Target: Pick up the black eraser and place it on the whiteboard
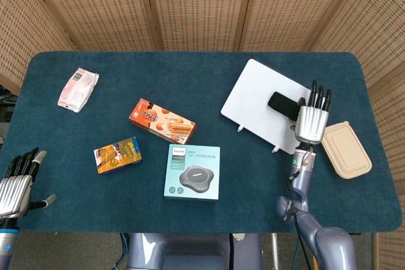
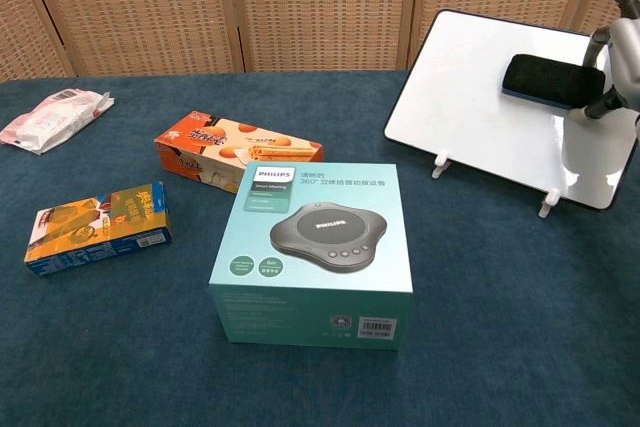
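The black eraser lies on the white whiteboard, which stands tilted on small feet at the table's right. My right hand is just right of the eraser's end, its fingers straight and apart, with a thumb and a finger close to that end but not pinching it. My left hand hovers at the front left edge of the table, fingers apart and empty.
A teal Philips box stands at the front middle, an orange biscuit box behind it, a small orange-green box to the left. A white-pink packet lies far left. A beige lidded container sits beside my right hand.
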Motion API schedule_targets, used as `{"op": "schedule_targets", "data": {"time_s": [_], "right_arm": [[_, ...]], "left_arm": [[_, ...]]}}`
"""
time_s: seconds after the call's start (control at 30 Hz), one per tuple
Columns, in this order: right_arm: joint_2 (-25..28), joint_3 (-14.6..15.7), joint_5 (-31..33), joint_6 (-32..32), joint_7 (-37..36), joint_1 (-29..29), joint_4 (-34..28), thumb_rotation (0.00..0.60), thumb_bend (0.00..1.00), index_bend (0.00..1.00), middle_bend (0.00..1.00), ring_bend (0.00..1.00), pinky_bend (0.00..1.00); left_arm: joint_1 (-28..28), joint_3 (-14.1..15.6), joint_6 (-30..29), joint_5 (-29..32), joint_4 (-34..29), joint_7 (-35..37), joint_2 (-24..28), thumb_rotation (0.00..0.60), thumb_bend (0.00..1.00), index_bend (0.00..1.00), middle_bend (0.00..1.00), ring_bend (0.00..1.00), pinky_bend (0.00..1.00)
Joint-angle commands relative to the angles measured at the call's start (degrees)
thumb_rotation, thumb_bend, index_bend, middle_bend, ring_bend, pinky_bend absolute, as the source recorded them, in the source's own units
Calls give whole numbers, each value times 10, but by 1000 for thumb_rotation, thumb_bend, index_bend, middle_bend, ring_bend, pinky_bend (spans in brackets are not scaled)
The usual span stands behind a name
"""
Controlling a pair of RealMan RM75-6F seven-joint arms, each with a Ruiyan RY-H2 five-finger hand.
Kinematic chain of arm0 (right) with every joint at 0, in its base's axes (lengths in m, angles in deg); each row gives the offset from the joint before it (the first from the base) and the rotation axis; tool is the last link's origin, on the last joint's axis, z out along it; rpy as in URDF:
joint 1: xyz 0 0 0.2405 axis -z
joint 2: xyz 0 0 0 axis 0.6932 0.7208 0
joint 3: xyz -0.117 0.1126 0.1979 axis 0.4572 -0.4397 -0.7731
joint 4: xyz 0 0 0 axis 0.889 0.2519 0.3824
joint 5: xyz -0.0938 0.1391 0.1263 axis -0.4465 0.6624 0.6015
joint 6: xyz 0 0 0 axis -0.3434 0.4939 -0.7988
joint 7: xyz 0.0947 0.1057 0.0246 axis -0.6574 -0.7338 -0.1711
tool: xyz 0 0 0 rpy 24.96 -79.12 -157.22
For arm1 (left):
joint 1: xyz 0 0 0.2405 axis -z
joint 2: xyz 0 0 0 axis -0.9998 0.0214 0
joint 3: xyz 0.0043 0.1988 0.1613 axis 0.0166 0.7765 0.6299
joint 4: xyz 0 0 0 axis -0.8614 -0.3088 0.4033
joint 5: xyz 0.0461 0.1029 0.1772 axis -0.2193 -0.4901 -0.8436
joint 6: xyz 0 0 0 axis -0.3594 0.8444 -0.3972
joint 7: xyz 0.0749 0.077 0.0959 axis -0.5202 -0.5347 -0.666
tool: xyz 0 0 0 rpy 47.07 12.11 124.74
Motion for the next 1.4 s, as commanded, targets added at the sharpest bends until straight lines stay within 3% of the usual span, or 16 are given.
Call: {"op": "schedule_targets", "data": {"time_s": [0.03,0.23,0.6,1.03,1.2,1.4], "right_arm": [[4,1,-3,-6,0,5,-8,600,156,219,0,0,0],[16,2,-7,-20,0,14,-36,600,137,22,0,0,0],[61,12,-20,-68,19,57,-161,600,56,0,0,0,0],[196,61,-69,-151,21,170,-437,600,0,0,0,0,0],[274,95,-99,-177,2,225,-557,600,0,0,0,0,0],[349,142,-144,-200,-29,279,-648,600,0,0,0,0,0]], "left_arm": [[0,0,0,-1,-1,0,0,600,159,0,0,0,0],[0,0,-3,-2,-3,-1,1,600,159,0,0,0,0],[0,1,-4,-5,-7,-2,2,600,159,0,0,0,0],[-4,1,-18,-14,-8,6,5,600,155,0,0,0,0],[-8,2,-29,-23,-12,9,7,600,155,0,0,0,0],[-14,2,-44,-33,-14,9,7,600,155,0,0,0,0]]}}
